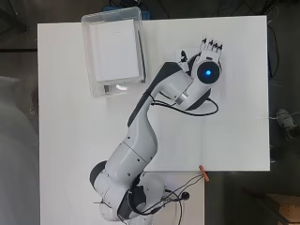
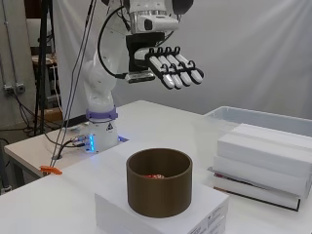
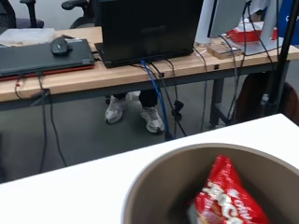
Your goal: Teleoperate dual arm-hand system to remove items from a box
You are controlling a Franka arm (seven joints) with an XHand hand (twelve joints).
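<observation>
Hand [image 2: 170, 68] hangs high above the brown round container [image 2: 159, 181], fingers straight and side by side, holding nothing. Red snack packet [image 3: 227, 198] lies inside the container (only a sliver shows from the side), which stands on a white box [image 2: 204, 207]. Clear bin [image 1: 89, 56] holds white boxes.

My white table [image 1: 225, 140] carried a clear plastic bin [image 1: 89, 56] at its far left corner as seen from my base. Inside the bin lay a stack of white boxes [image 2: 265, 156] over a dark book. In the side view, a flat white box [image 2: 161, 214] rested on the tabletop, with a brown round container [image 2: 158, 187] standing on it.
</observation>
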